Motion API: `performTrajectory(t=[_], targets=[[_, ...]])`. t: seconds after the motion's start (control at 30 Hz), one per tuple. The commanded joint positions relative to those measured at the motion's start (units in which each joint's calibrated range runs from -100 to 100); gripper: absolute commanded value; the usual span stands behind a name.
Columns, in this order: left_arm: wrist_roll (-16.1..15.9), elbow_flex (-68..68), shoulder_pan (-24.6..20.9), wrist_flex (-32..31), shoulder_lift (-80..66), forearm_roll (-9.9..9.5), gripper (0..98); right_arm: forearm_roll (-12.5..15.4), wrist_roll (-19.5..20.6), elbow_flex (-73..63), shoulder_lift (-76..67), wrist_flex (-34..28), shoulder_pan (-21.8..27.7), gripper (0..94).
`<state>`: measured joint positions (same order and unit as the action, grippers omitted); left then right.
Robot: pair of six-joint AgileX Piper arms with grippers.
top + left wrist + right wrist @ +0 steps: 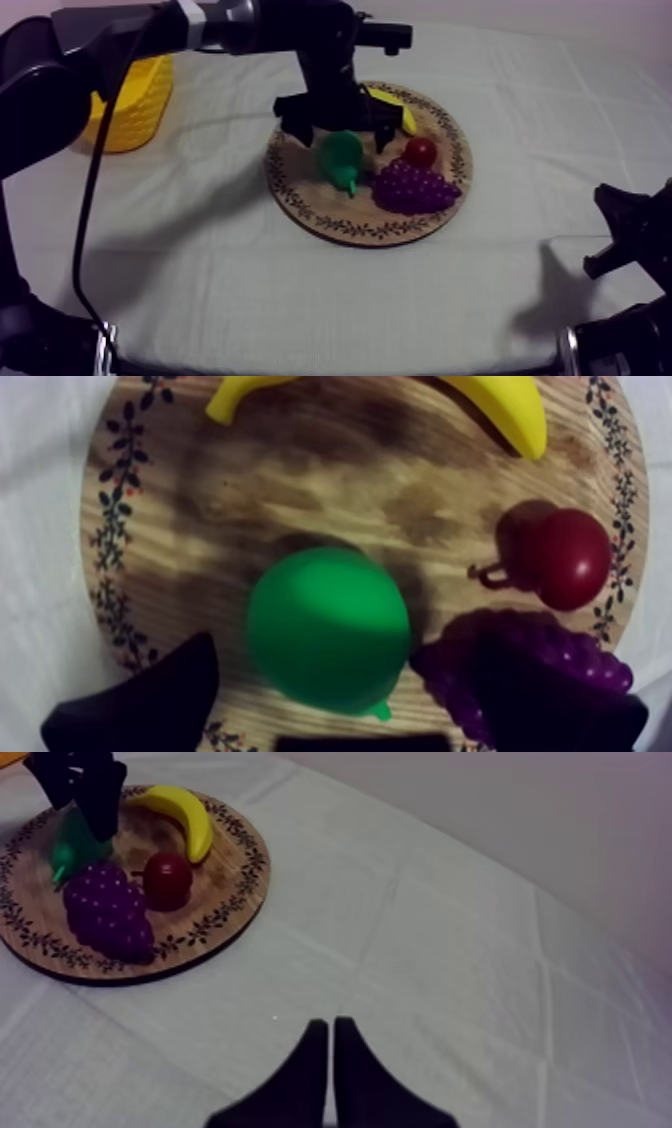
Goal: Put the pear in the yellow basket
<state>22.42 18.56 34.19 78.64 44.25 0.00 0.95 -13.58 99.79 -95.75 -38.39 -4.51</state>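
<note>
Our left gripper [340, 128] hangs over the round wooden board with a patterned rim [335, 226]. Its 2 fingers are spread either side of the smooth green pear [328, 626], which lies left of centre, stem nearward. Our right gripper [330, 1030] is pressed together, near right.

On the board [310, 200] lay the pear [340, 155] — left of the grapes [412, 187] (banana [398, 110] and small red fruit [420, 152] behind). The basket [130, 100] stood well left.
</note>
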Motion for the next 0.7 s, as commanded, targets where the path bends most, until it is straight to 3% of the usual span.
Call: performTrajectory(t=[0.0, 0.43, 0.67], targets=[[-0.42, 1.83, -0.15, 1.95, 1.50, 0.51, 90.1, 0.00, 0.00, -0.01, -0.01, 0.00, -0.01, 0.2], [-2.47, 4.39, -1.31, 7.48, 6.87, 4.62, 82.4, 0.00, 0.23, -0.01, -0.01, 0.00, -0.01, 0.2], [-2.40, 4.53, -0.42, 7.74, 6.85, 4.27, 66.3, 0.00, 0.32, -0.01, -0.01, 0.00, -0.01, 0.2]])
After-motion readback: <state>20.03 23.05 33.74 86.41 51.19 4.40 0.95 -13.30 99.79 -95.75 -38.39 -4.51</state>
